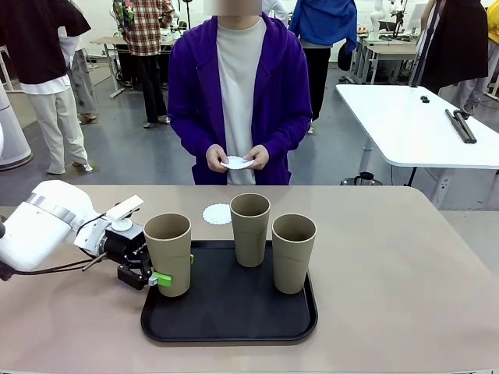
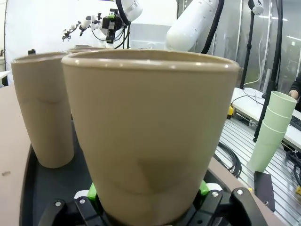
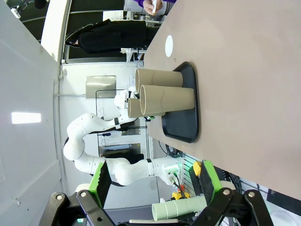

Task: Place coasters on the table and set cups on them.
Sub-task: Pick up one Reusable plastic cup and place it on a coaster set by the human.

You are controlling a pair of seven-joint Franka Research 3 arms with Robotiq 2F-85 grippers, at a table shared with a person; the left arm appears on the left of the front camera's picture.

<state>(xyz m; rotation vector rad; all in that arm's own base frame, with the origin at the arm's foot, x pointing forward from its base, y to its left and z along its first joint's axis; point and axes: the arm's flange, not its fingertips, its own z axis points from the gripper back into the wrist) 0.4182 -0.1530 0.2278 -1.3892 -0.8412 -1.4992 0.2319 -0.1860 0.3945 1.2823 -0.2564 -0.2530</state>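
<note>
Three tall, tapered khaki-tan cups [image 1: 250, 230] look matt and smooth, like plastic. The black rectangular tray [image 1: 226, 315] is smooth with a faint satin sheen. The beige-tan surface [image 1: 390, 288] is smooth and low-gloss; near its far edge, the white round doily [image 1: 217, 213] looks like thin lacy paper

Beige table [image 1: 390, 273]: black tray [image 1: 226, 315] near front, one coaster [image 1: 217, 213] just beyond it.

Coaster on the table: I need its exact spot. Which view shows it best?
Front view: the coaster lies flat on the table just beyond the black tray, in plain sight. The right wrist view shows it small and far off.
</note>
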